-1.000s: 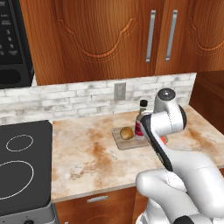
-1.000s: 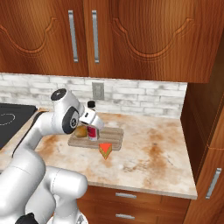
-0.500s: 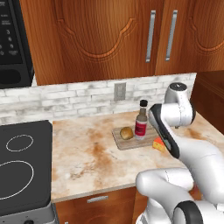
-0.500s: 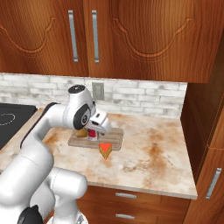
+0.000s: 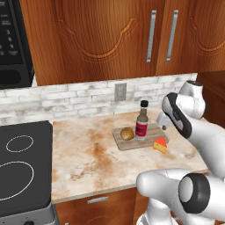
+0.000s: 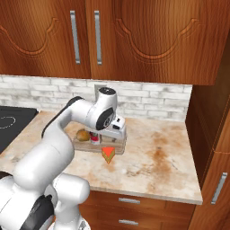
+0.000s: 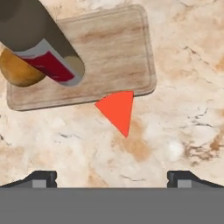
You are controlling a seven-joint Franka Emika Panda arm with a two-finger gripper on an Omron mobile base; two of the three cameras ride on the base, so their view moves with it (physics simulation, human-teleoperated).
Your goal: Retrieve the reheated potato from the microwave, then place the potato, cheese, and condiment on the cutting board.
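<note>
The cutting board point(image 5: 132, 143) lies on the counter near the back wall. On it sit the potato point(image 5: 127, 133) and, upright beside it, the condiment point(image 5: 142, 125). The cheese point(image 5: 160, 144) rests on the counter, just off the board's front right corner. My gripper point(image 7: 112, 179) hovers open and empty above the cheese point(image 7: 118, 109), and the board point(image 7: 113, 48), condiment point(image 7: 48, 57) and potato point(image 7: 15, 72) appear beyond it. From the right, the hand point(image 6: 117, 131) hangs over the board's right end point(image 6: 117, 144), just behind the cheese point(image 6: 108, 154). The microwave point(image 5: 13, 44) hangs at the upper left.
A black cooktop point(image 5: 22, 167) fills the counter's left end. Wooden cabinets point(image 5: 132, 39) hang overhead, and a wall outlet point(image 5: 120, 91) sits in the brick backsplash. A tall cabinet point(image 6: 211, 134) bounds the counter's right end. Bare counter point(image 6: 157, 157) lies right of the board.
The arm has swung right, from beside the condiment to above the cheese. The gripper stays open. Potato, condiment and cheese have not moved.
</note>
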